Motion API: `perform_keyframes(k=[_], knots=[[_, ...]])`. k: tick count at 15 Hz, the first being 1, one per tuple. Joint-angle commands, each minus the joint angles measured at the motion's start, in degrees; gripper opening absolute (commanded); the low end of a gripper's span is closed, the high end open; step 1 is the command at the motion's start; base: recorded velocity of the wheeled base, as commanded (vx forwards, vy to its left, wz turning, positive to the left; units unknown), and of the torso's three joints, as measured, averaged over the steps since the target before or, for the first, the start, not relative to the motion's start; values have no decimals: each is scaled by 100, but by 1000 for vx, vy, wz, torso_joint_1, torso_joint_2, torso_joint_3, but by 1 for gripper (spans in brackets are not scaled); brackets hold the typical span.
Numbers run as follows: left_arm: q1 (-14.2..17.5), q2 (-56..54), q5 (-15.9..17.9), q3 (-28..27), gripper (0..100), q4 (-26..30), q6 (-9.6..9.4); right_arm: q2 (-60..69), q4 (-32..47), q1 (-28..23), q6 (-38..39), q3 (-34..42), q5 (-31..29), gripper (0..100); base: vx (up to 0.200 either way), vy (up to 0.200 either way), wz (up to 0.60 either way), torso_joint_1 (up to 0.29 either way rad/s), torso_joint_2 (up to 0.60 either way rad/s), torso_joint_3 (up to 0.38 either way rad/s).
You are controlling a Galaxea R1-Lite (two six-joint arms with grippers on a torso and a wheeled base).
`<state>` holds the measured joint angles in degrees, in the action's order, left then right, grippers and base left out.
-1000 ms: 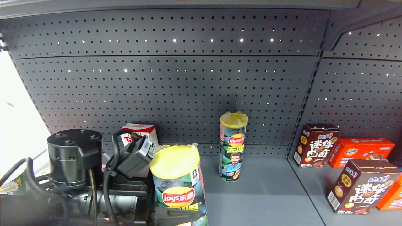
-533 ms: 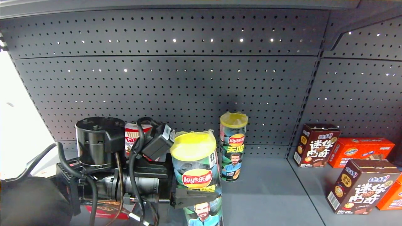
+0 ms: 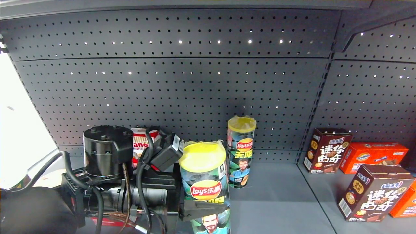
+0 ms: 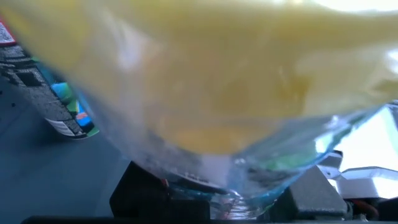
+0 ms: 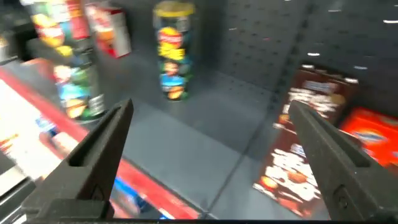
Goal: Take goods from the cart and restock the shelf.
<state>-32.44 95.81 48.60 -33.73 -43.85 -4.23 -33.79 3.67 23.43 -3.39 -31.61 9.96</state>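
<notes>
Held can (image 3: 204, 182): brought in from 8 o'clock over the last second, then eased slightly down. It now stands upright just beside the shelf can, at that can's 8 o'clock, perhaps not quite touching it.
Left claw (image 3: 204, 208): clamped on the held can's lower body, with one dark finger across its front. The can rises toward 12 o'clock from the grip, and its yellow lid (image 4: 205, 74) is close against the wrist camera.
Can base: cut off by the picture's edge, so contact with the shelf (image 3: 276, 201) cannot be told.
Shelf can (image 3: 241, 151): upright near the pegboard (image 3: 195, 81).
Right claw (image 5: 208, 109): fingers wide apart, holding nothing, facing the shelf floor.
Red-and-white box (image 3: 142, 143): behind the left arm, at the held can's 10 o'clock.
Brown boxes (image 3: 326, 150), orange box (image 3: 373, 157): at the shelf can's 3 o'clock, well apart from it.
</notes>
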Motion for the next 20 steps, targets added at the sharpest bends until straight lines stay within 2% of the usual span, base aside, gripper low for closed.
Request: perform_keyframes(k=[1, 6, 10, 15, 20], knots=[[1, -18, 0, 25, 0, -10, 10, -347, -15, 285, -13, -82, -20, 100, 0, 0, 0, 0, 0, 0], [1, -352, 0, 446, 0, -10, 19, -1428, -798, 399, -786, -109, 32, 100, 0, 0, 0, 0, 0, 0], [1, -589, 0, 561, 0, 8, 28, -2175, -824, 970, -804, -179, 6, 100, 0, 0, 0, 0, 0, 0], [36, -686, -79, 640, 0, 8, 28, -3098, -973, 1155, -804, -618, 15, 100, 0, 0, 0, 0, 0, 0], [53, -668, -193, 613, 0, 8, 45, -3951, -1246, 1260, -812, -741, 32, 100, 0, 0, 0, 0, 0, 0]])
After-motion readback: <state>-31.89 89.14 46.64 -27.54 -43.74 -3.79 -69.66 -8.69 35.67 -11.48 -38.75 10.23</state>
